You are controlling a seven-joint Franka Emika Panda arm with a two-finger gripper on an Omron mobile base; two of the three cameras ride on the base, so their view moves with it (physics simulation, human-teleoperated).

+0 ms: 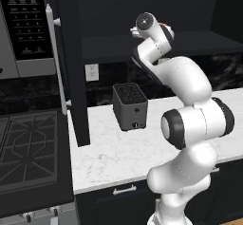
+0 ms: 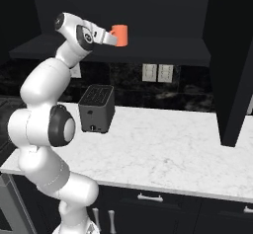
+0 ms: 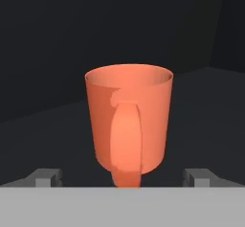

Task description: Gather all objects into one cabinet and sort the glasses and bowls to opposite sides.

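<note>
A coral-orange mug point(image 3: 128, 120) stands upright on the dark shelf point(image 2: 163, 45) of the black wall cabinet, with its handle turned toward my hand. My gripper point(image 3: 125, 178) is open at the mug's base. One fingertip point(image 3: 48, 177) is to the left of the mug and the other to the right, both clear of it. In the right base view the gripper point(image 2: 111, 38) reaches the mug point(image 2: 119, 35) from the left at shelf height. In the left base view only a sliver of the mug point(image 1: 164, 25) shows past my wrist. The bowl is out of view.
The cabinet's open doors hang at each side: one point(image 1: 76, 77) with a long silver bar handle point(image 1: 56, 62), another point(image 2: 232, 65). A grey toaster point(image 2: 97, 108) sits on the white marble counter point(image 2: 168, 149) below the shelf. A stove point(image 1: 28, 148) and a microwave point(image 1: 23, 24) are at the left.
</note>
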